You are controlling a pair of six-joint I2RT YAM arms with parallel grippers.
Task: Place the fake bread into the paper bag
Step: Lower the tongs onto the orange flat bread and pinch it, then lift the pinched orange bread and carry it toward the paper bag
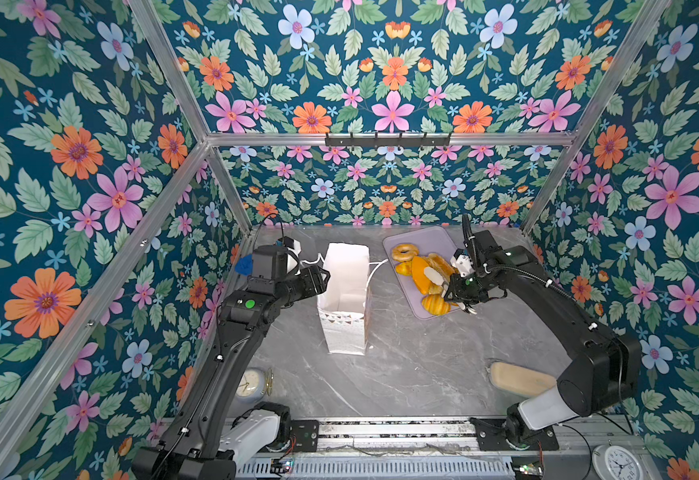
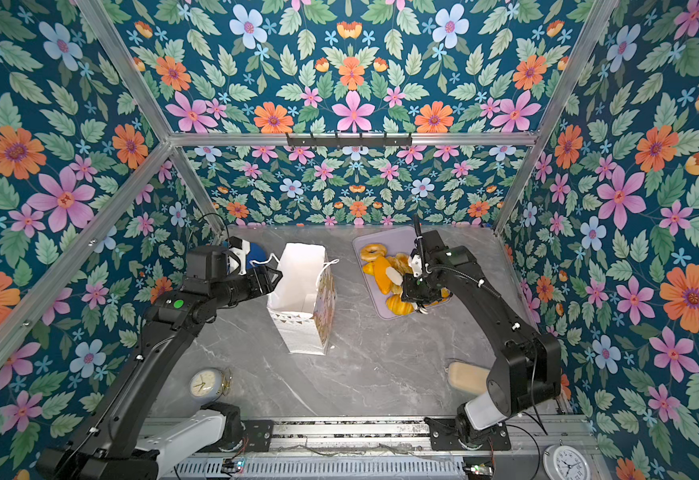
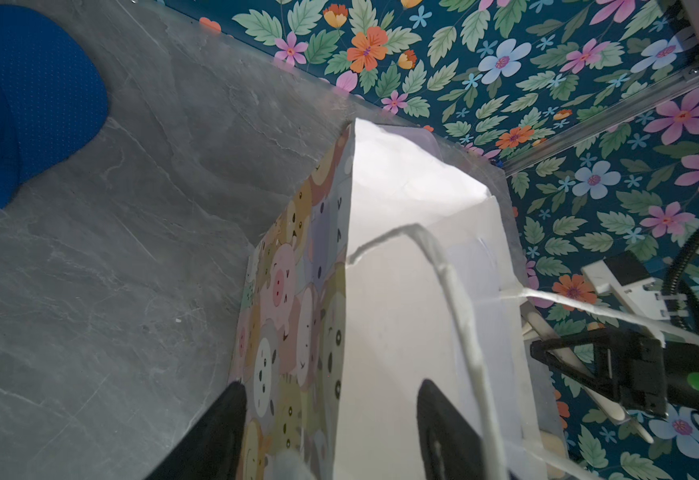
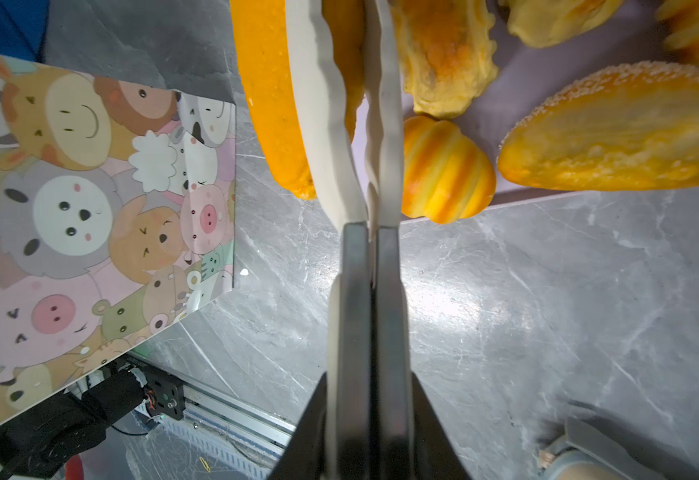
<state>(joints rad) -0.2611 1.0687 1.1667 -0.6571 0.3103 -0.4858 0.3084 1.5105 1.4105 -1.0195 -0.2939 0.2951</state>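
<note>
In both top views the right claw [image 1: 431,275] [image 2: 407,299] lies closed over the fake bread [image 1: 418,291] [image 2: 395,305] heaped on the lilac tray [image 1: 433,239] [image 2: 397,240]. The ring bagel [image 1: 395,254] [image 2: 364,253] sits beyond its tips. The left claw [image 1: 323,276] [image 2: 275,276] is at the paper bag [image 1: 345,291] [image 2: 302,291], on the side away from the bread.

In the left wrist view the left claw [image 3: 332,386] stands open. Its fingers straddle the bag's wall, one outside the cartoon-printed panel and one over the white inside.

In the right wrist view the right claw [image 4: 364,62] has its fingers closed on a pair of tongs. A long loaf [image 4: 269,104] lies at one jaw of the tongs and a striped bun [image 4: 443,170] sits just beside the other. The bag stands apart on the loaf's side.
</note>
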